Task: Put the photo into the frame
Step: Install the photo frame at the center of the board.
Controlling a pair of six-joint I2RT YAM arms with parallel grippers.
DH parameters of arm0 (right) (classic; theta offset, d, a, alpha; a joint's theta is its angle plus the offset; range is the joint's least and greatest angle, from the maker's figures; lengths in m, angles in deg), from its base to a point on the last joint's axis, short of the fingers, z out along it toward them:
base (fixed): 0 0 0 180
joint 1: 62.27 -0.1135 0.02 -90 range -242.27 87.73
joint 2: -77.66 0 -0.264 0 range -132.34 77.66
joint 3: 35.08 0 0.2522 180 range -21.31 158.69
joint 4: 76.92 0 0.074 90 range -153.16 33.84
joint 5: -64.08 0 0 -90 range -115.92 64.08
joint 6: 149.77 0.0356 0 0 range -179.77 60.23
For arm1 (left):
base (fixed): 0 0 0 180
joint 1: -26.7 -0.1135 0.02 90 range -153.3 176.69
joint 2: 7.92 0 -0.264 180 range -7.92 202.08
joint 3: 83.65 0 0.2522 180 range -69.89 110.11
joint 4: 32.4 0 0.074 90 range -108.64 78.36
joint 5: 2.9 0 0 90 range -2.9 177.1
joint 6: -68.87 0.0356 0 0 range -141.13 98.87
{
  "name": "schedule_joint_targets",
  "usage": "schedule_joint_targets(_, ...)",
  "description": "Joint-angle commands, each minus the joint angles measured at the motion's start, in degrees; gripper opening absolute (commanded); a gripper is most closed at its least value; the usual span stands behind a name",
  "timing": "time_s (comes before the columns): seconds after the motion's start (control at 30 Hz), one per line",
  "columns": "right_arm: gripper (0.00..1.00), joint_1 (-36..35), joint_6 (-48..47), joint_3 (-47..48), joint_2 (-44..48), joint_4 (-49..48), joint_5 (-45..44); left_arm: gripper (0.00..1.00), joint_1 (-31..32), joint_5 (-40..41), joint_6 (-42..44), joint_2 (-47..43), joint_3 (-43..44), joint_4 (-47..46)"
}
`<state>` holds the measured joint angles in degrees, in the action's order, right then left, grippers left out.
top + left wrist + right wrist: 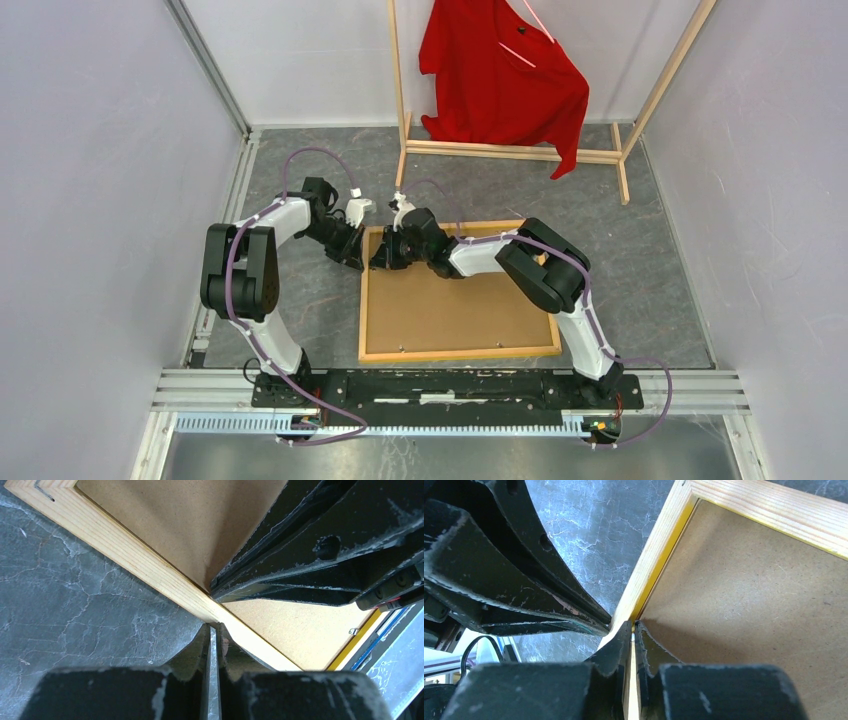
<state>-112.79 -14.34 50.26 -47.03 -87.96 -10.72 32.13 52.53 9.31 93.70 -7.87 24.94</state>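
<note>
The frame [365,300] lies face down on the grey table, its light wood back up, with a brown backing board [450,305] inside it. The photo is hidden. My left gripper [355,262] and right gripper [378,262] meet at the frame's left rail near the far left corner. In the left wrist view the left gripper [214,627] is shut, tips touching the outer side of the wood rail [125,555]. In the right wrist view the right gripper [633,625] is shut, tips at the rail's inner yellow edge [654,555] beside the board [749,605].
A wooden clothes rack [500,152] with a red shirt [500,80] stands at the back of the table. Grey walls close in on the left and right. A metal rail [450,385] carrying the arm bases runs along the near edge.
</note>
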Motion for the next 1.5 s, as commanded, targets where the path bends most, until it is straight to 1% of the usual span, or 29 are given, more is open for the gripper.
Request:
schedule_joint_targets(0.0, 0.1, 0.5, -0.42, 1.98, 0.05, -1.02, 2.01, 0.12, 0.5, 3.24, 0.14, -0.59, -0.85, -3.32)
schedule_joint_targets(0.1, 0.09, 2.32, -1.31, 1.41, 1.71, -0.98, 2.11, 0.12, 0.5, 3.56, 0.31, -0.64, -1.0, -3.29)
schedule_joint_targets(0.2, 0.06, 3.59, -2.55, 1.84, 2.42, 0.42, 2.02, 0.12, 0.46, 3.55, 0.34, -0.68, -1.11, -3.31)
schedule_joint_targets(0.43, 0.0, 3.64, -3.2, 2.75, 0.37, 2.72, 2.64, 0.12, 0.46, 3.72, 0.41, -0.99, -1.02, -3.32)
schedule_joint_targets(0.93, 0.0, 1.7, -3.64, 3.88, -1.83, 3.27, 5.26, 0.12, 0.47, 3.75, 0.33, -0.7, -0.8, -3.32)
schedule_joint_targets(1.37, 0.0, 0.89, -3.65, 2.87, -0.84, 3.26, 5.71, 0.12, 0.46, 3.79, 0.16, -0.84, -0.76, -3.31)
schedule_joint_targets(1.47, 0.0, 0.91, -3.93, 4.04, -1.01, 4.05, 5.67, 0.11, 0.46, 3.74, 0.03, -0.98, -0.61, -3.32)
